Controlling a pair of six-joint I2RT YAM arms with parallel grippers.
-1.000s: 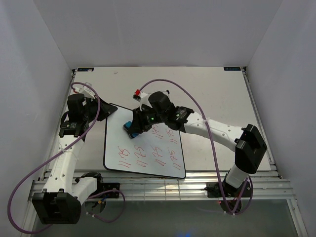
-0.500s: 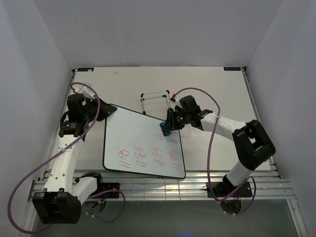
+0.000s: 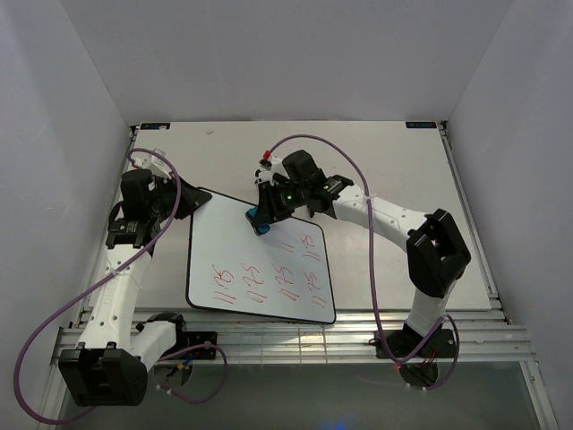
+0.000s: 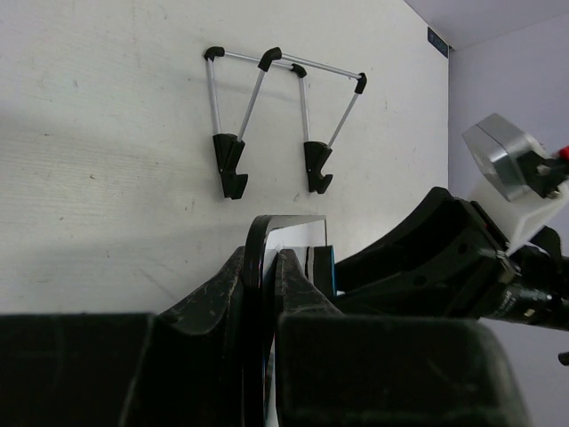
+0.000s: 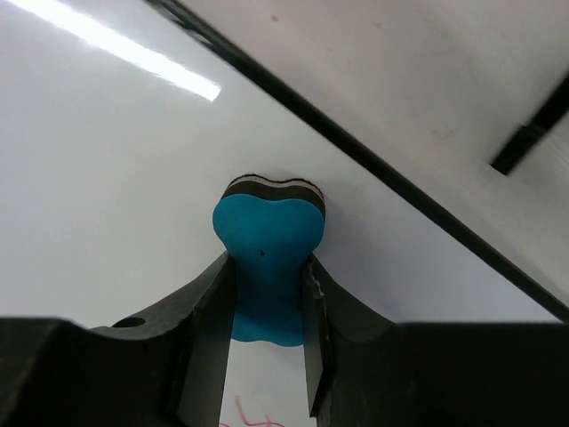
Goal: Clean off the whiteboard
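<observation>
While the right gripper is clenched on the blue eraser, the top view shows it on the far middle part of the whiteboard; a second ago it was nearer the board's far-left part, half a second ago at the right edge, so we read this as back-and-forth strokes across the far band; that band is now bare except for red marks at its right end, though the red figures across the near half stand as they did; we judge the job well short of done. The board is askew and tilted, its far side held up above the bench, and has barely shifted; the left gripper grasps its far-left corner. The figures are handwritten numerals in several slanted columns; the leftmost may read "11 05", the others something like "0 25", but we cannot be sure. Two small dark labels on the bench's far edge are too small to read.

From the left wrist, that gripper is shut on the board's thin black rim, a white sliver of board beyond it; a stand of silvery rods with black joints lies apart on the bench; we find no legible text here.

From the right wrist, the gripper pinches the eraser's waist; its dark felt edge meets the glossy board just beside the rim; a scrap of red stroke shows at the bottom edge, unreadable; the eraser bears no brand that we can see.
</observation>
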